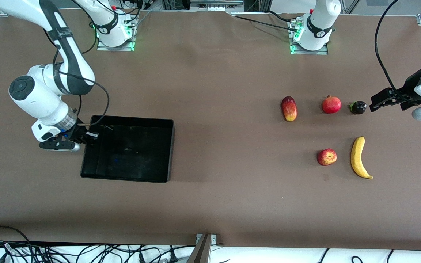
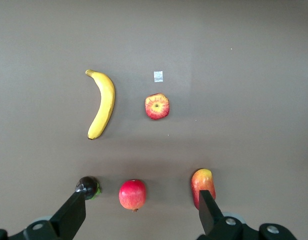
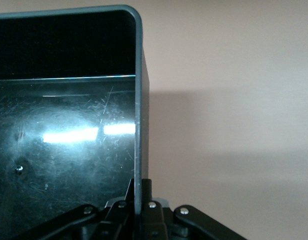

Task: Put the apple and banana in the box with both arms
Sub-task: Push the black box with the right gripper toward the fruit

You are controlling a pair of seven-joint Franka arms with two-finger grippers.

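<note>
On the brown worktop (image 1: 210,204) we count five fruits and one box: one apple (image 1: 326,157), one banana (image 1: 359,157), one elongated red-yellow fruit (image 1: 289,108), one round red fruit with a crown tip (image 1: 331,104) and one small dark fruit with a green stem (image 1: 357,107). We also count two arms.

The left gripper (image 1: 375,101) hangs just beside the small dark fruit, at the left arm's end of the worktop. In the left wrist view its fingers (image 2: 74,212) are spread wide with nothing between them: one fingertip overlaps the dark fruit (image 2: 88,187), the other the elongated fruit (image 2: 203,185), and the round red fruit (image 2: 132,194) sits between them. The apple (image 2: 157,106) and banana (image 2: 101,104) lie side by side out past the fingertips, apart from each other. This view alone shows a small pale square (image 2: 158,76) near the apple.

The box (image 1: 168,153), black and glossy, lies toward the right arm's end, well apart from the fruit. The right gripper (image 1: 86,136) is at its wall. Only the right wrist view shows the fingers (image 3: 128,197) closed on that wall (image 3: 138,125), one inside and one outside, and the scratched, shiny floor with nothing on it.

Cables trail along the worktop's near edge.
</note>
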